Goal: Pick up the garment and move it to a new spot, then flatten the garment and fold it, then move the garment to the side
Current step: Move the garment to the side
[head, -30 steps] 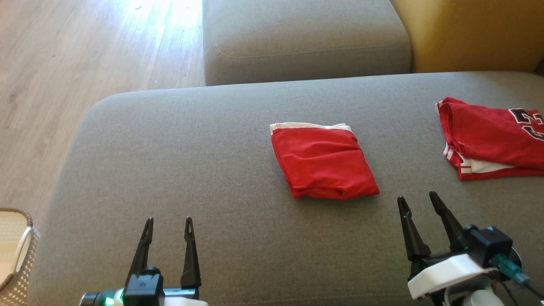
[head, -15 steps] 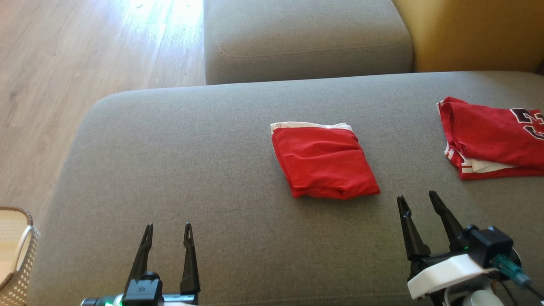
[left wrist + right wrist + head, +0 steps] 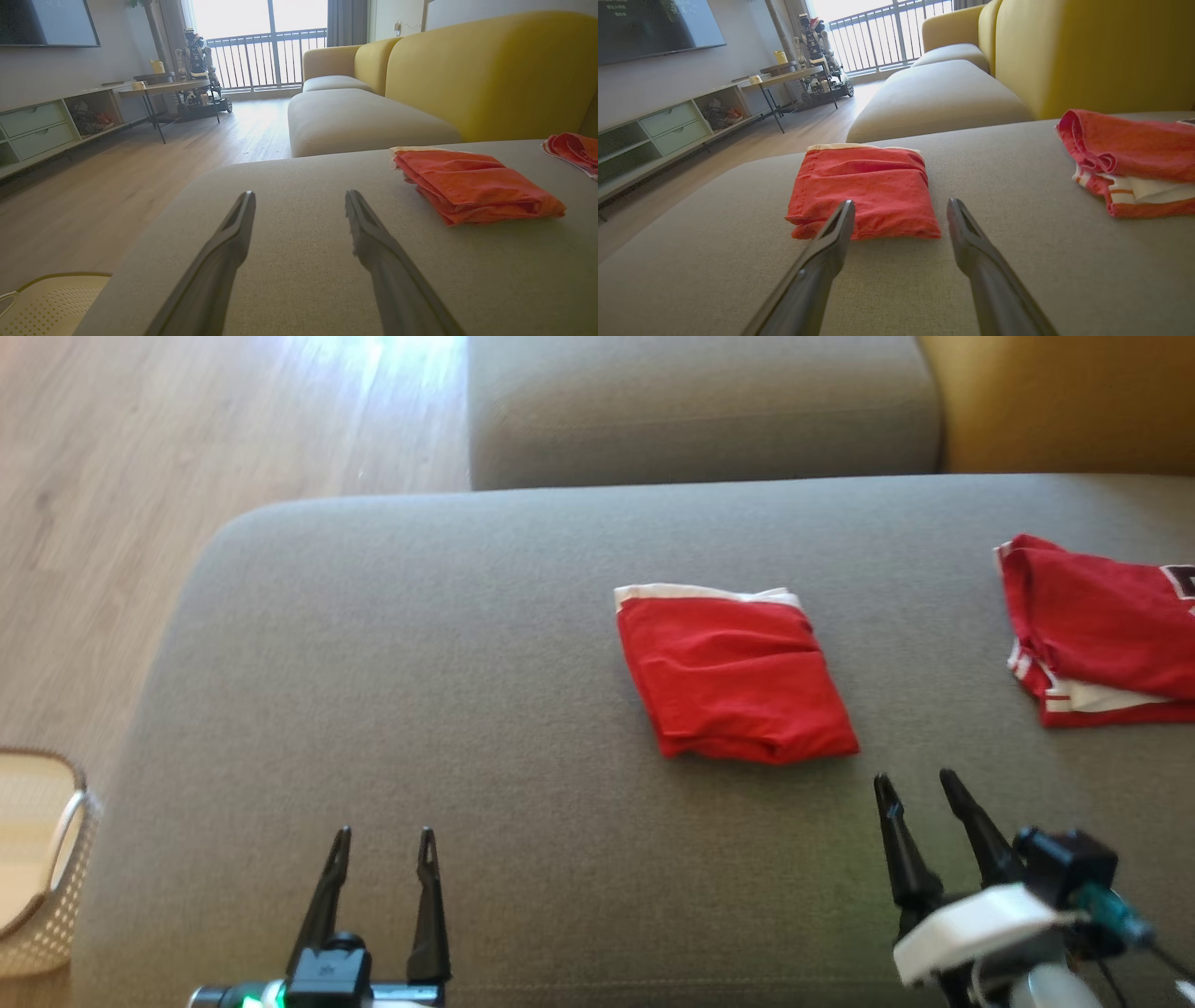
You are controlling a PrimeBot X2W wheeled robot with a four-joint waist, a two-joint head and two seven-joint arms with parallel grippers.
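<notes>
Garment [image 3: 738,677], a folded red square with a white band, lies mid-cushion on the grey sofa [image 3: 420,663]. Nearest the robot, the left pincer [image 3: 386,835] hovers with its fingers apart and empty, well off to the garment's left. The right pincer [image 3: 915,782], also apart and empty, sits just short of the garment's near right corner, so it looks the closer arm. The thick fold faces the robot, with the white band on the far edge. A second red jersey [image 3: 1102,625] lies farther right.

A grey sofa seat [image 3: 373,663] fills the near ground, its yellow backrest [image 3: 490,70] at the far right. Pale wood floor [image 3: 117,177] lies left, reaching a low cabinet [image 3: 37,130], a side table [image 3: 163,86] and a far sunlit balcony door [image 3: 261,42].
</notes>
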